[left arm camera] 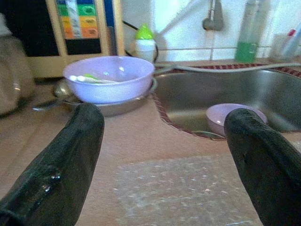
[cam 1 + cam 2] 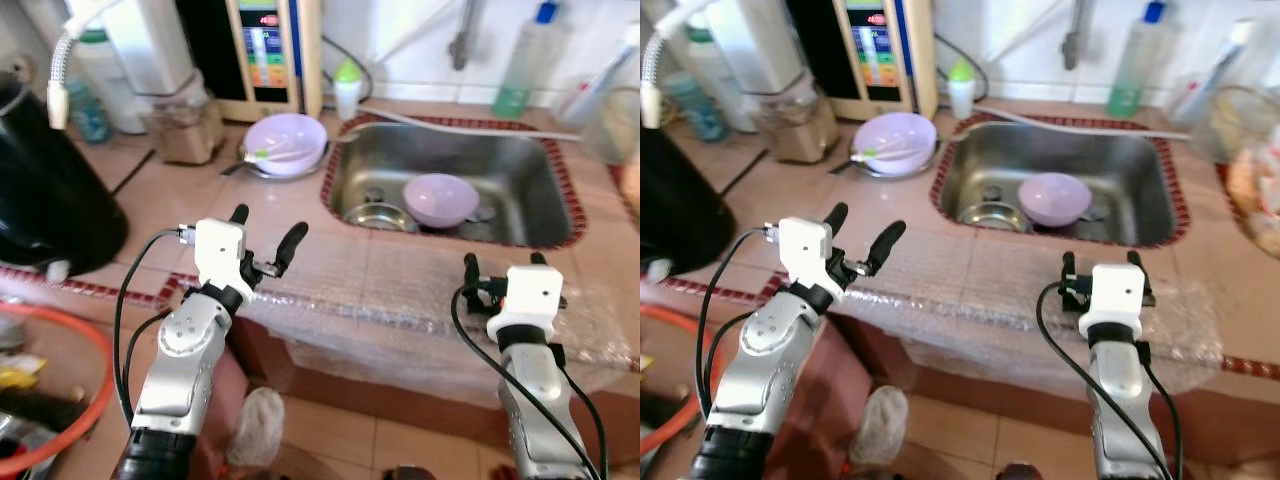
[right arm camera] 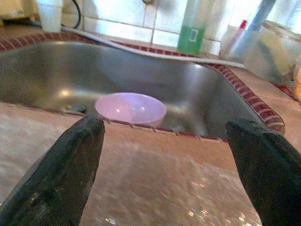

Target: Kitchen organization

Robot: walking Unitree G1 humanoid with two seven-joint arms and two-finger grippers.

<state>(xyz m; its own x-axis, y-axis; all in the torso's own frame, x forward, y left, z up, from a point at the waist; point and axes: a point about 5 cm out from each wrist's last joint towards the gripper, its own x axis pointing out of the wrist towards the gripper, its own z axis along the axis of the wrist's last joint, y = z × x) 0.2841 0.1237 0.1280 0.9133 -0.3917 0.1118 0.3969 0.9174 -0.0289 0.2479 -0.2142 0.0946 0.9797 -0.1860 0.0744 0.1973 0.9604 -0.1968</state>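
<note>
Both claws stand wide and empty over the counter's front edge — left gripper near the front-left, right gripper before the sink. Best to reach forward level, clearing the sink rim before dipping. Ahead of the right gripper, the lilac bowl sits in the sink; farther back-left, a second lilac bowl rests on the counter beside the sink's corner.
</note>
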